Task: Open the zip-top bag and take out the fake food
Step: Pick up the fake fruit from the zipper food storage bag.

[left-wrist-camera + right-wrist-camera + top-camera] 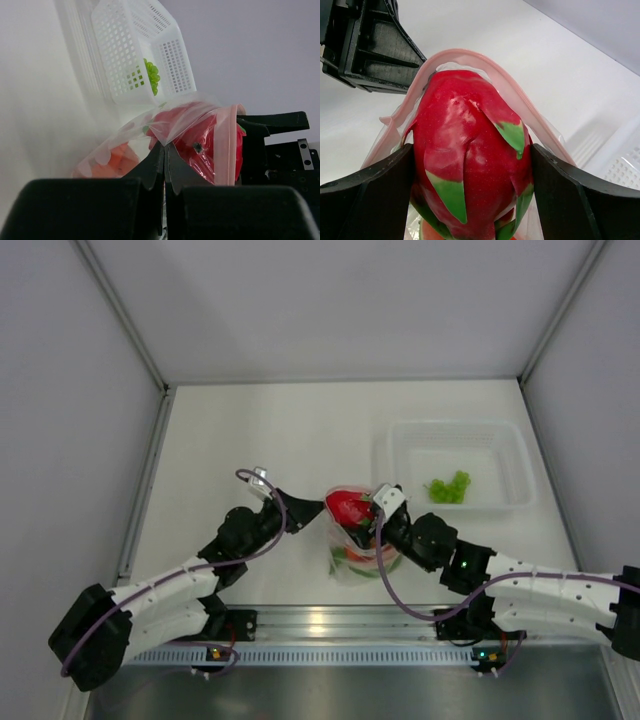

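Left gripper (165,149) pinched tight on the film of the bag (362,558), mid-table, mouth open. Film soft, crinkly, probably slippery, so best held near the zip strip (227,145). Dragon fruit (470,140) pokes out of the mouth; looks light, rigid, glossy. Right gripper (470,165) clamped wide on its sides. Tub (505,445) at right, greens (448,487) inside.

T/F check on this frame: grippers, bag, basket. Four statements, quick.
1. The left gripper is shut on the film of the zip-top bag. True.
2. The right gripper is closed on nothing. False: its fingers clasp the dragon fruit at the bag's mouth.
3. A green piece lies in the white basket. True.
4. The bag is empty. False: the dragon fruit sits in its mouth, with orange pieces lower down.
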### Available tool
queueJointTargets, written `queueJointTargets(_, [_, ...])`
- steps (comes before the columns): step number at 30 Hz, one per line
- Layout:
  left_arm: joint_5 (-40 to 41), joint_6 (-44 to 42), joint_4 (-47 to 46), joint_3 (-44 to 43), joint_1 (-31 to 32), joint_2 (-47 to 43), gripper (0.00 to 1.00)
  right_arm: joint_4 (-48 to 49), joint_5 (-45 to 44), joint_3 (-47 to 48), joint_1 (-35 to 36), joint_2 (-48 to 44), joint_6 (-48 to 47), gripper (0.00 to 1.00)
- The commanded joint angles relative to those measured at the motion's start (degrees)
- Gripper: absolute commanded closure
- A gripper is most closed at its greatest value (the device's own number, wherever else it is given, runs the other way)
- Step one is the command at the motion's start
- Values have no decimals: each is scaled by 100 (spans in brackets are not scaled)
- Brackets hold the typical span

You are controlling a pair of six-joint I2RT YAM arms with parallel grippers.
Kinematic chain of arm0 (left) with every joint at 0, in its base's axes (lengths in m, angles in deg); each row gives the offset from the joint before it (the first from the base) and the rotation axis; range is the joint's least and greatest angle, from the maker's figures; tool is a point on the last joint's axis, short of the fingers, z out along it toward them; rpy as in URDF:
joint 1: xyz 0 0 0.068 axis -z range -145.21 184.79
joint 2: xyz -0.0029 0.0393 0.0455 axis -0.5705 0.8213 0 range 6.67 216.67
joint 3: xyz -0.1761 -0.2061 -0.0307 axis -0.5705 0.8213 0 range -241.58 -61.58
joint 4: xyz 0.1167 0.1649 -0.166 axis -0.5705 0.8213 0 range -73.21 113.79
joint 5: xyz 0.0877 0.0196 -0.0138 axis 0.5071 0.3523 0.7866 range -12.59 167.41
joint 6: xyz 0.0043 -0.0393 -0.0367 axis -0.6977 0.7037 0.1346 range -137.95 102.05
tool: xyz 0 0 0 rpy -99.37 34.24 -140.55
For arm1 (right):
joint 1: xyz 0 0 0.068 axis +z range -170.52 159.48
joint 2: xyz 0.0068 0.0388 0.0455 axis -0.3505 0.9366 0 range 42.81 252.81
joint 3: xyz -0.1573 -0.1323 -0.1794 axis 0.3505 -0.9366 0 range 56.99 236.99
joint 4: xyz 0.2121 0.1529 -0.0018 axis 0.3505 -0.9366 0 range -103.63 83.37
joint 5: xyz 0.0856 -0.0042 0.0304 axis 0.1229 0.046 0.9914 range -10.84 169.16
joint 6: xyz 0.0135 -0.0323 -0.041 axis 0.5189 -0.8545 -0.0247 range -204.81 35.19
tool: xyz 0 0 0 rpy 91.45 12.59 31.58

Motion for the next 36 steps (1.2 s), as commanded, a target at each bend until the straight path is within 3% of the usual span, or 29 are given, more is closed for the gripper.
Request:
queueJointTargets(1, [701, 558, 1217, 489, 49, -11, 100, 1771, -1260, 779, -103, -227, 55, 100])
queueJointTargets(4, [1037, 481, 1587, 367, 49, -187, 100, 1708, -1218, 702, -112, -254, 64, 100])
queueJointTargets(9, [845, 383, 1790, 85, 58, 67, 100, 2243, -1340, 472, -147, -350, 125, 100])
queueJointTargets(24, [985, 541, 1781, 358, 366, 481, 100, 2123, -1086, 1219, -578, -60, 169, 100])
queueJointTargets(31, [328, -283, 1693, -318, 366, -178, 100, 550, 995, 1773, -727, 676, 283, 100])
queueJointTargets(36, [-184, -416, 1685, -714, 366, -170, 100, 1032, 787, 1412, -701, 599, 495, 100])
